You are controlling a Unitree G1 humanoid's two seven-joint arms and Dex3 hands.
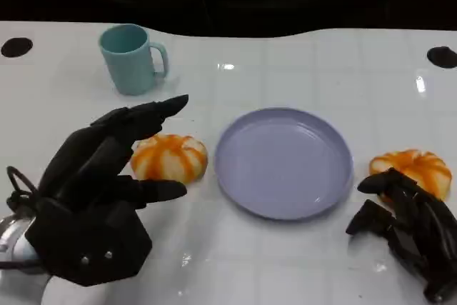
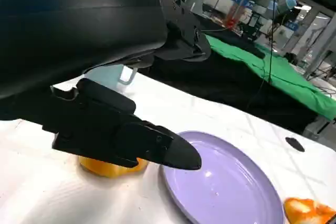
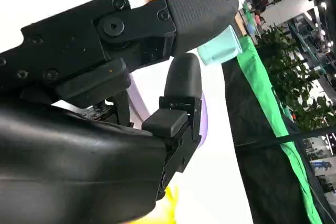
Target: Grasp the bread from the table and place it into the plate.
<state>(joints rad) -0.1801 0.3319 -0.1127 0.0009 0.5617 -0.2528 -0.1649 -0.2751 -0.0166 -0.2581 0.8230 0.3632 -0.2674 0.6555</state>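
From my head view, the round lavender plate [image 1: 283,162] sits mid-table with nothing in it, and the teal ceramic mug [image 1: 131,58] stands upright at the far left; its inside is only partly visible.

The orange-and-white striped bread roll [image 1: 170,156] lies on the white table [image 1: 285,62] just left of the plate, not touching its rim. My left hand [image 1: 100,183] hangs around it with fingers spread, one set above the roll and the thumb on the near side, holding nothing. A second striped orange roll [image 1: 414,169] lies right of the plate, and my right hand [image 1: 410,230] sits just in front of it, its fingers partly curled; whether they touch the roll I cannot tell.

My left wrist view shows the roll's lower edge [image 2: 113,167] under my finger [image 2: 152,145], beside the plate [image 2: 226,187]. My right wrist view shows the mug [image 3: 220,48] and a sliver of plate [image 3: 137,98] past my fingers [image 3: 184,77].
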